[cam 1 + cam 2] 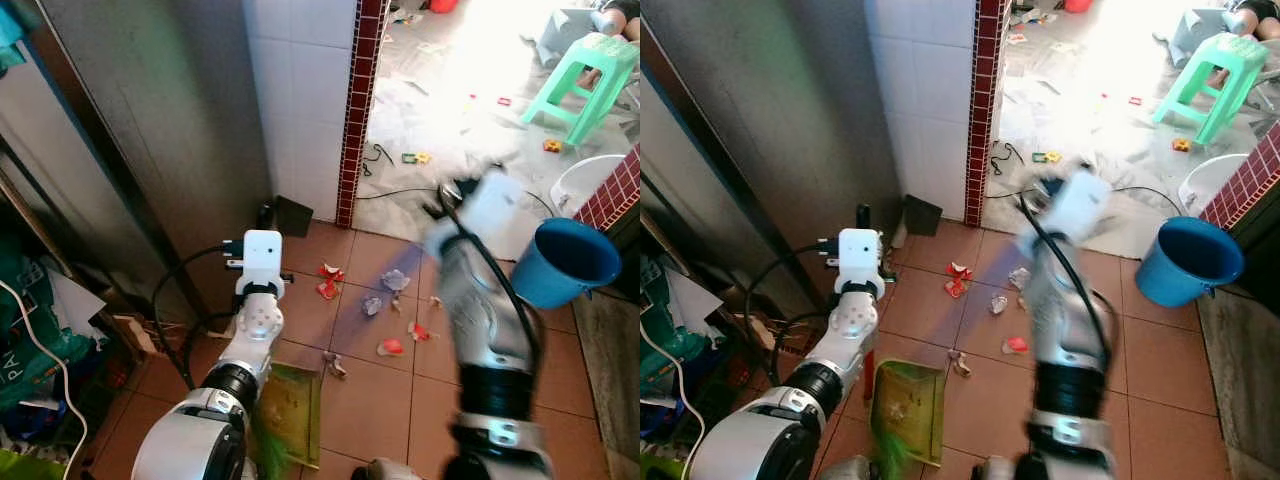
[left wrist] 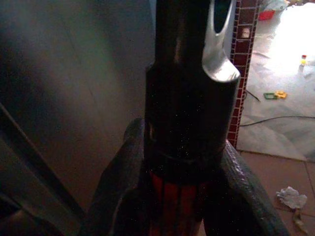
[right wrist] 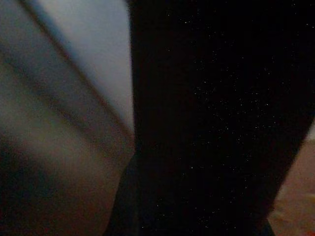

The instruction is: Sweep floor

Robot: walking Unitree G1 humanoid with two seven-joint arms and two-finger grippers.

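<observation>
Floor [image 1: 350, 400]: terracotta tiles, lit by strong daylight from the doorway beyond.
Litter [image 1: 395, 282]: scraps of crumpled grey-white paper & red bits scattered mid-floor, btwn the two arms; one red piece [image 1: 328, 281] nearer the wall, another [image 1: 392, 347] closer to the robot.
Dustpan [image 1: 292, 412]: green, lying on the tiles just beside the L arm, well short of most of the litter.
L end effector [image 2: 184, 167]: fingers [image 2: 123, 182] closed round a dark handle w/ a red section and a silver collar above; grip looks firm, handle runs up btwn them. Held near the grey wall.
L arm [image 1: 255, 300]: silver, white wrist block, reaching fwd towards the wall corner; black cable looping beside it.
Dark flat piece [image 1: 292, 215]: at the foot of the white tiled wall, just ahead of the L arm; can't tell what it is.
R arm [image 1: 480, 300]: motion-blurred, raised over the floor on the robot's R side, black cable along it.
R end effector: wrist view almost all black & blurred; can't tell if it's open or closed, or what it has.
Bucket [image 1: 565, 262]: blue, upright, on the tiles to the R, near a red brick-tile edge.
Stool [image 1: 585, 80]: green plastic, out in the bright area, well apart from the litter.
Pillar [image 1: 362, 100]: dark red mosaic strip edging the white wall.
</observation>
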